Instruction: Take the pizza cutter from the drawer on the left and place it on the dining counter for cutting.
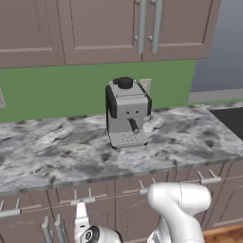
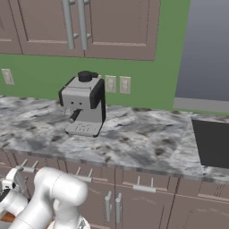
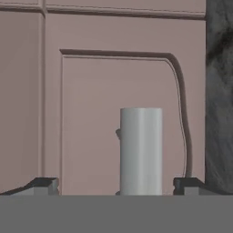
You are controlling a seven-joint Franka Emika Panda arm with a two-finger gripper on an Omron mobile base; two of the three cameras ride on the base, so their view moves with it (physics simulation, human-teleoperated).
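claw (image 3: 116, 184): jaws spread wide, holding nothing, one tip on each side of the silver bar handle (image 3: 141, 150) | drawer (image 3: 91, 113): mauve front close ahead, shut | pizza cutter: cannot tell where | table (image 1: 57, 152): marbled, carries grey coffee machine (image 1: 127, 113)

Coffee machine (image 1: 126, 113) on counter (image 1: 57, 152), against wall; cabinets (image 1: 95, 28) above, drawers (image 1: 80, 201) below.

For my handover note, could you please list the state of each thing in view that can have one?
gripper: open, fingertips either side of the handle.
drawer: shut, front facing the hand.
drawer handle: silver bar, not gripped.
coffee machine: upright on the marbled counter.
upper cabinet doors: shut.
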